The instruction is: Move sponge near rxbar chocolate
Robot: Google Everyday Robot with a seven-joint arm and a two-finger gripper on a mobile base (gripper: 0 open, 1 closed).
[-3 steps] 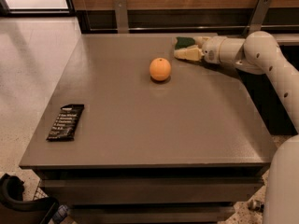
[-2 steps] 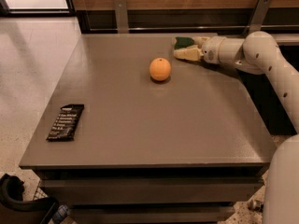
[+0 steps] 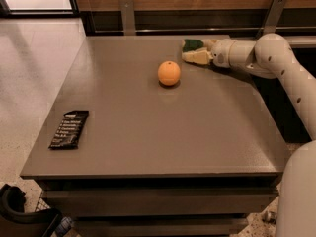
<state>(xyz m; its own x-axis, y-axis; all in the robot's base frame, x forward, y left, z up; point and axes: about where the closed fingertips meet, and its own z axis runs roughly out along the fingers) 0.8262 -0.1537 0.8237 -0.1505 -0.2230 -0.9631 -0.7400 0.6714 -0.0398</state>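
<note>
Gripper (image 3: pixel 194 51) sits low at the table's (image 3: pixel 163 132) far right, about 1 o'clock, arm reaching in from 3 o'clock. It's right up against the sponge (image 3: pixel 191 44), clamped on it. Sponge is green side up by the far edge. Orange (image 3: pixel 169 73) is near it, toward 7 o'clock. Chocolate bar (image 3: pixel 69 129) lies flat at the left edge, 8 o'clock, well apart from the sponge.

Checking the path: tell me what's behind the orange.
Behind the orange, rightward: the sponge at the far edge of the table, the gripper at it. The gripper hides its near side.
</note>
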